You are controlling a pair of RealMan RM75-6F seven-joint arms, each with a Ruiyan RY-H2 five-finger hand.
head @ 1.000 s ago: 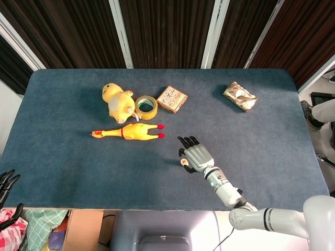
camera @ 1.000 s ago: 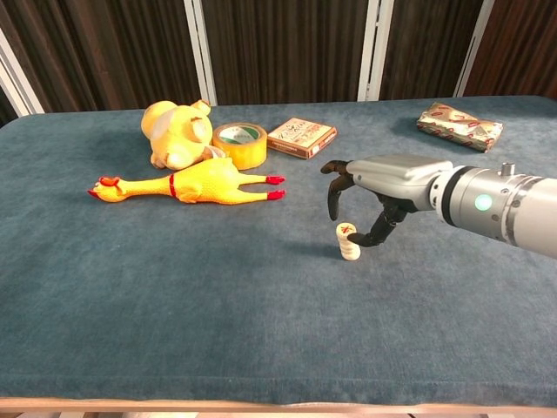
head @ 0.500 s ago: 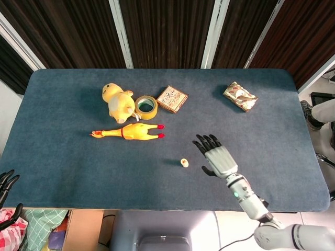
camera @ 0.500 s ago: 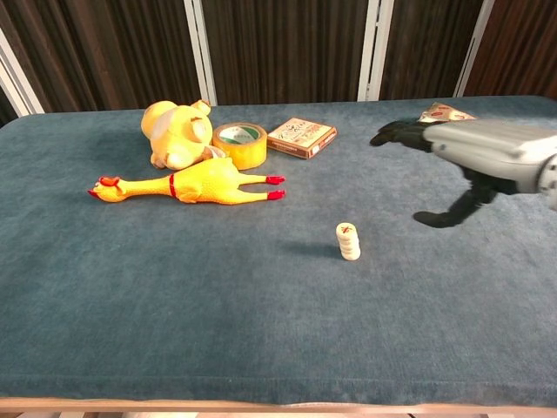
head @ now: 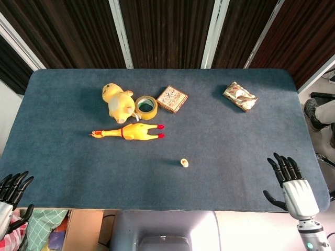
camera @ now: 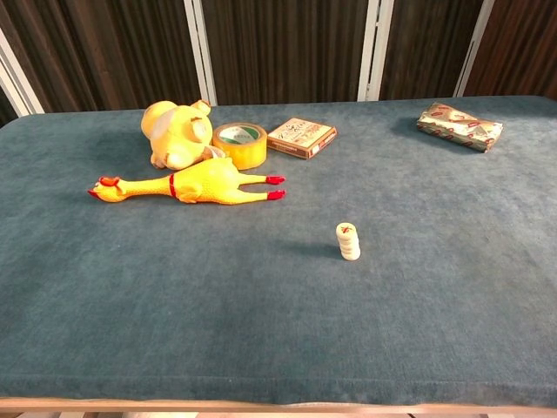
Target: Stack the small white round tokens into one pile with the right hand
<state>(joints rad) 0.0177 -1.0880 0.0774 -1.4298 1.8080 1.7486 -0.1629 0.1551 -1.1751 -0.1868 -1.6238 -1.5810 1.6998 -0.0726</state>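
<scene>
Token pile (camera: pixel 349 241) upright on the blue table (head: pixel 63 157), both hands clear of it.

The tokens stand as one column near the table's centre, toward 6 o'clock. The right hand (head: pixel 293 185) lies at the 4 o'clock corner, fingers spread, empty; the left hand (head: pixel 10 191) sits off the 8 o'clock corner, fingers apart, holding nothing. At 10 to 11 o'clock of the pile lie a rubber chicken (camera: pixel 187 186), a yellow plush pig (camera: pixel 174 132), a tape roll (camera: pixel 240 144) and a small box (camera: pixel 300 137); a wrapped packet (camera: pixel 459 125) rests at 1 o'clock. Nothing stands beside the pile.
</scene>
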